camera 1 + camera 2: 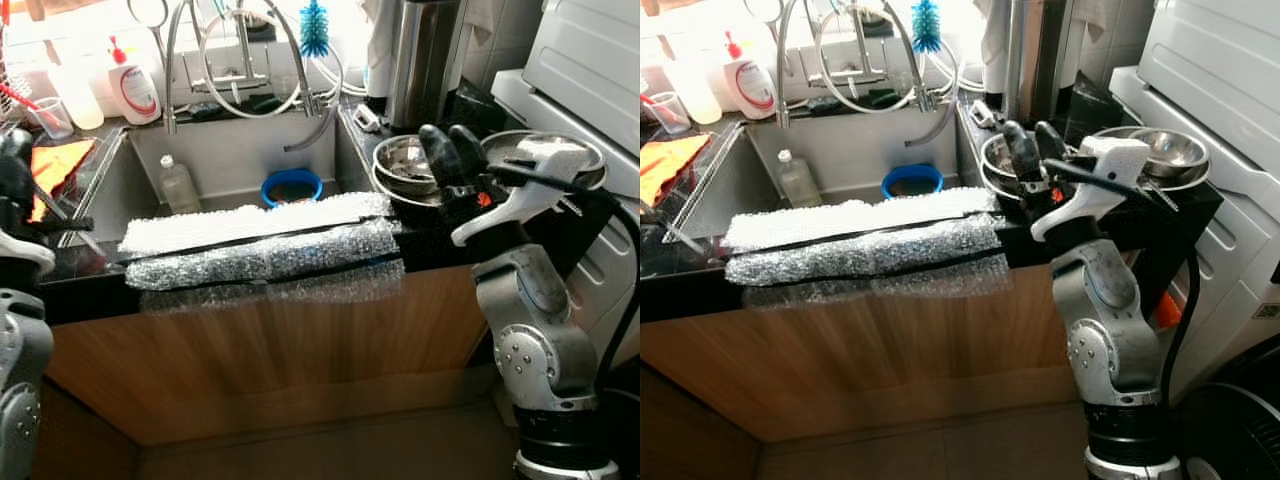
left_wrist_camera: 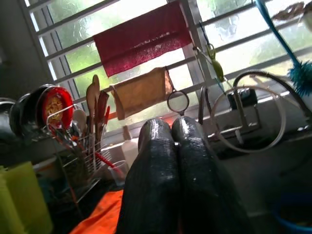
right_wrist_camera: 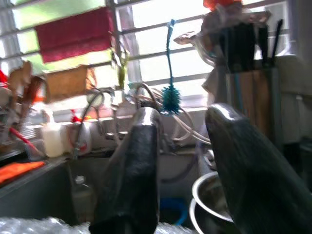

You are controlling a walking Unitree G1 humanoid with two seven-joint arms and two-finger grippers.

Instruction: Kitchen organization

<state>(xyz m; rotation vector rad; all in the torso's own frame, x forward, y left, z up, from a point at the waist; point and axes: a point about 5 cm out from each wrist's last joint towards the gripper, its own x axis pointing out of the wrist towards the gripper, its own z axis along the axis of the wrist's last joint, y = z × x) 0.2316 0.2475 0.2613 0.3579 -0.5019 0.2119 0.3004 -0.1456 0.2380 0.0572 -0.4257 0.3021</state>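
Observation:
My right gripper (image 1: 453, 142) is open and empty, held above the black counter just right of the sink (image 1: 235, 150). Its fingertips are close to a stack of steel bowls (image 1: 403, 163); I cannot tell whether they touch. Another steel bowl (image 1: 1170, 148) sits on the black unit behind the wrist. In the sink are a blue bowl (image 1: 292, 186) and a clear plastic bottle (image 1: 178, 186). My left gripper (image 2: 169, 127) is shut on nothing, raised at the counter's left end above an orange cloth (image 1: 55, 165).
Bubble wrap (image 1: 260, 240) covers the sink's front edge. A coiled faucet (image 1: 240, 60), a blue bottle brush (image 1: 314, 30) and a soap bottle (image 1: 135, 90) stand behind the sink. A white appliance (image 1: 1230, 120) is on the right, and a utensil rack (image 2: 83, 156) at the left.

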